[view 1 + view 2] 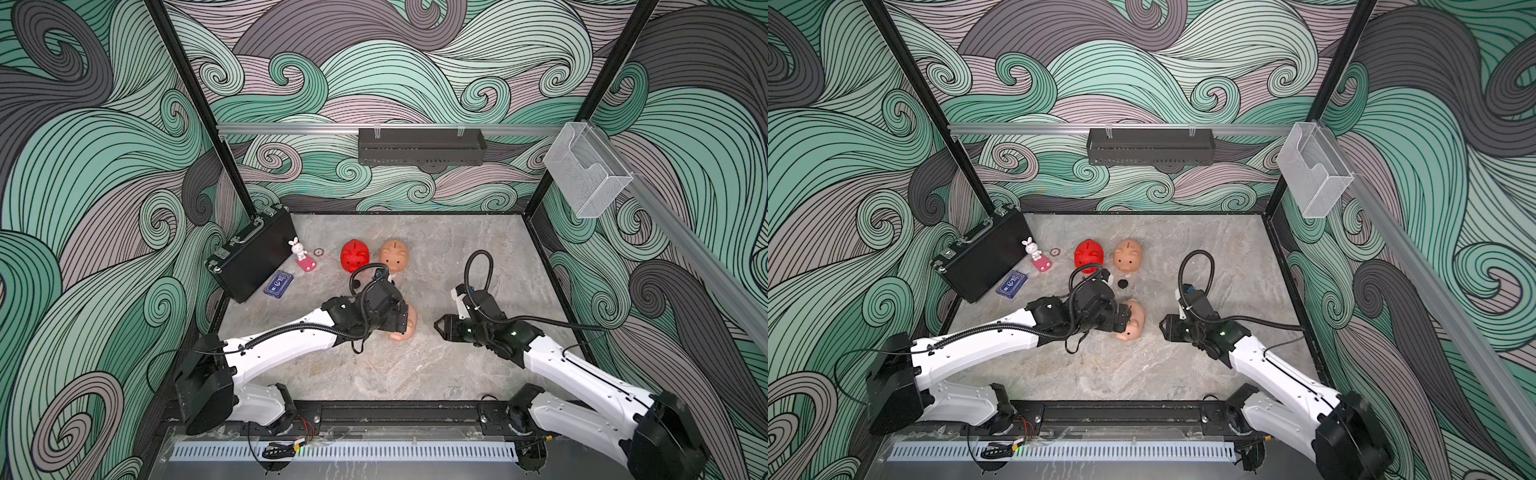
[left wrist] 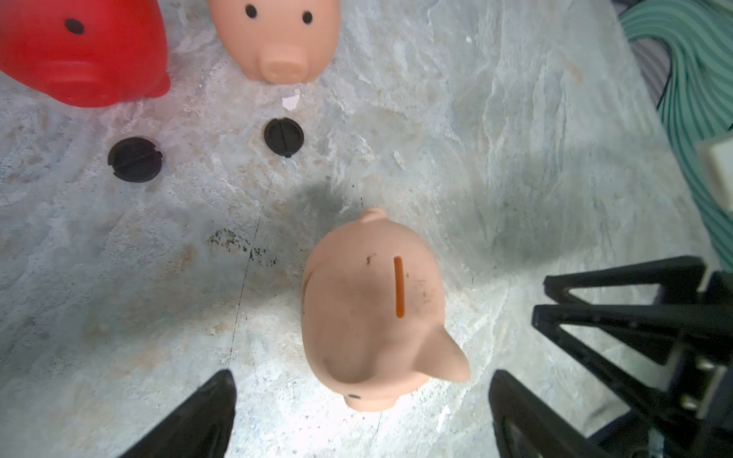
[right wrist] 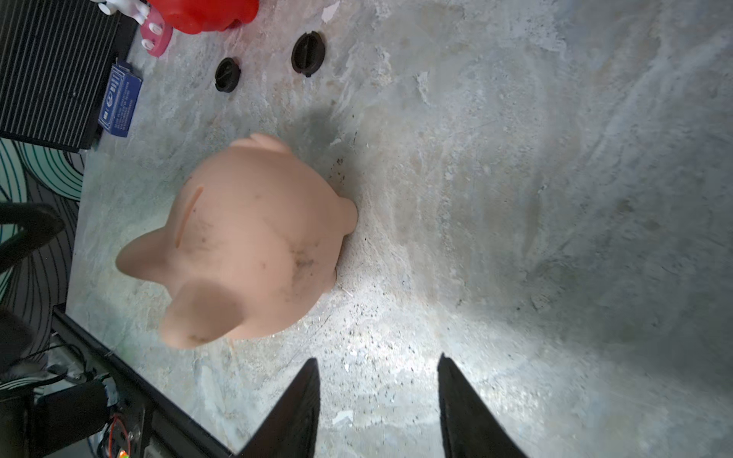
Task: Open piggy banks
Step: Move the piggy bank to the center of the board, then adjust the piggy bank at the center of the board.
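Peach-pink plastic piggy bank [image 2: 373, 309] stands free beneath the left gripper [image 2: 361, 416], jaws wide apart; right gripper [image 3: 378, 412] beside it, jaws parted, empty.

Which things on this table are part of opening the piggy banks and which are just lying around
Job: red piggy bank; far peach piggy bank; near peach piggy bank; two loose black plugs.
Lying about: white rabbit figurine; black case; blue card; small ring.

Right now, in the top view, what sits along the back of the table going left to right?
Black ribbed carrying case → white rabbit figurine on a pink base → small round coin → bright red plastic piggy bank → peach-pink plastic piggy bank.
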Tool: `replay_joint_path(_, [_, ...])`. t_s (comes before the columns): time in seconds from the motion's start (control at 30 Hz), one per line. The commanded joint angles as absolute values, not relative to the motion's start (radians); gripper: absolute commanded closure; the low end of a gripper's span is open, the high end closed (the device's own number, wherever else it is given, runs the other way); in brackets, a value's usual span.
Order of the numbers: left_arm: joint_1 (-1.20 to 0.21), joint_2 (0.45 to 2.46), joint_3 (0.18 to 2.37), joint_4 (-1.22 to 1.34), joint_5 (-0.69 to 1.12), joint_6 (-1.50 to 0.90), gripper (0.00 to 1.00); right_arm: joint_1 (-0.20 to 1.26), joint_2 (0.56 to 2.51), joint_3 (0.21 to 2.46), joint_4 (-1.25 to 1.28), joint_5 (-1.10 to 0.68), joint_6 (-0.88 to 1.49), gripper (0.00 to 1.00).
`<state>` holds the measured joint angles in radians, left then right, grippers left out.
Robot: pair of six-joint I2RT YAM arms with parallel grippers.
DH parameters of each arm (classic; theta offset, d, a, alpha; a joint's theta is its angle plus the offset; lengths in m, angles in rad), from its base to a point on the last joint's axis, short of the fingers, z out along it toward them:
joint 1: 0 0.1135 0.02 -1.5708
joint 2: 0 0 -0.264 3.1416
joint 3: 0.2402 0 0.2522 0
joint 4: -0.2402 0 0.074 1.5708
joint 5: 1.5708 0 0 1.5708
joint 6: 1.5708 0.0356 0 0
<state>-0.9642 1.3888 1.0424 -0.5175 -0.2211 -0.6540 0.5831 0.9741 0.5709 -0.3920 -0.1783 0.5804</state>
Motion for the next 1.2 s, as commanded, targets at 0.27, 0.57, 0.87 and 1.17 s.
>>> replay_joint_path(0.27, [-0.995,1.606,1.29,-0.786,-0.235,-0.639,0.02,0.472,0.879,0.665,-0.7,-0.309,0.496,0.37])
replay_joint_path(0.57, [-1.023,1.709,1.386,-0.855,-0.25,-0.642,0.01,0.471,0.808,0.692,-0.749,-0.246,0.486,0.36])
replay_joint_path(0.87, [-1.034,1.777,1.442,-0.921,-0.284,-0.659,0.05,0.469,0.748,0.706,-0.765,-0.218,0.507,0.37])
replay_joint_path(1.17, [-1.044,1.813,1.456,-0.942,-0.291,-0.678,0.07,0.469,0.723,0.708,-0.775,-0.209,0.518,0.38])
